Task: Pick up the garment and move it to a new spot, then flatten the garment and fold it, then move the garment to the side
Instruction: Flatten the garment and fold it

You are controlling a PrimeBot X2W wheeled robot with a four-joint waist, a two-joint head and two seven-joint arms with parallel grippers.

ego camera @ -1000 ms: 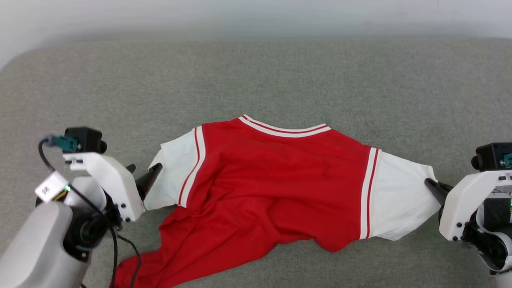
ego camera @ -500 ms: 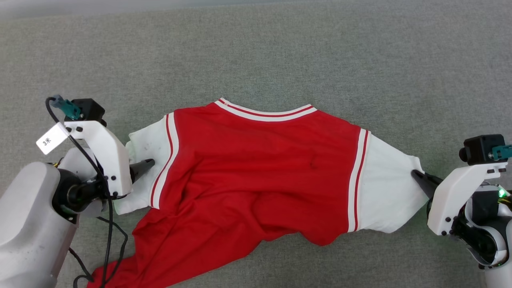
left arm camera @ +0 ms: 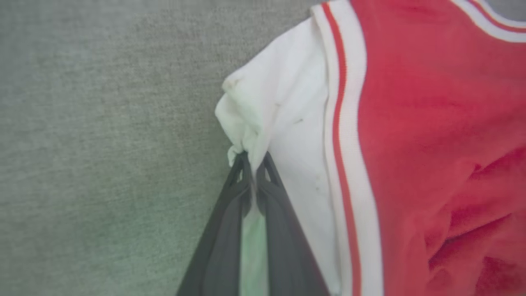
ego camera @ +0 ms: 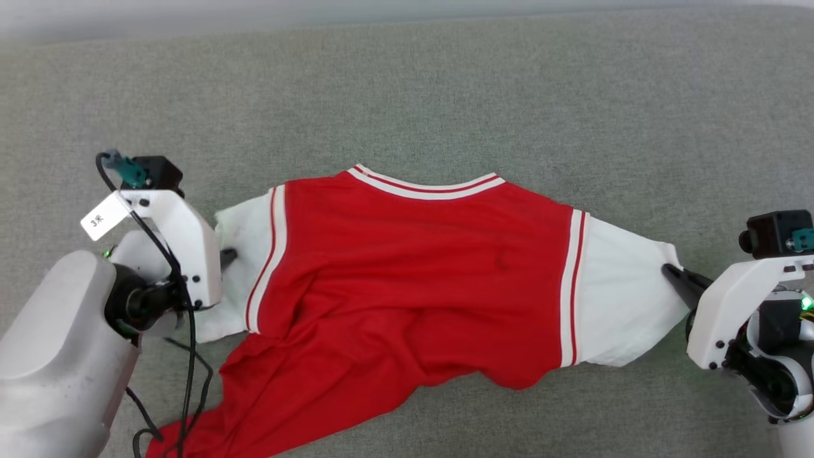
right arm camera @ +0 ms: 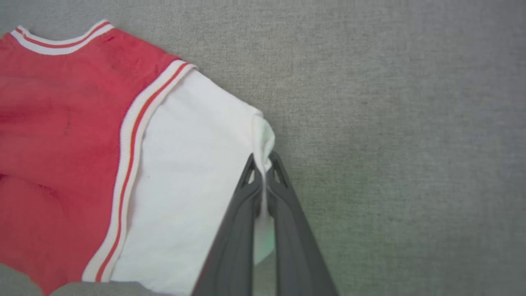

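Observation:
The garment (ego camera: 413, 280) is a red jersey with white side panels and striped trim, spread across a grey surface, its lower part crumpled toward the near left. My left gripper (ego camera: 227, 256) is shut on the edge of the left white panel (left arm camera: 283, 119), which bunches at the fingertips (left arm camera: 248, 162). My right gripper (ego camera: 668, 272) is shut on the edge of the right white panel (right arm camera: 197, 164), fabric pinched between its fingers (right arm camera: 246, 181). The garment (right arm camera: 57, 123) lies stretched between both grippers.
The grey fabric-covered surface (ego camera: 445, 95) runs wide on all sides of the garment. A black cable (ego camera: 191, 381) and a white tag (ego camera: 105, 215) hang from my left arm near the red hem at the lower left.
My left gripper went from open beside the white panel to shut on its edge. The right gripper kept its hold. The head camera shifted, so the whole picture moved.

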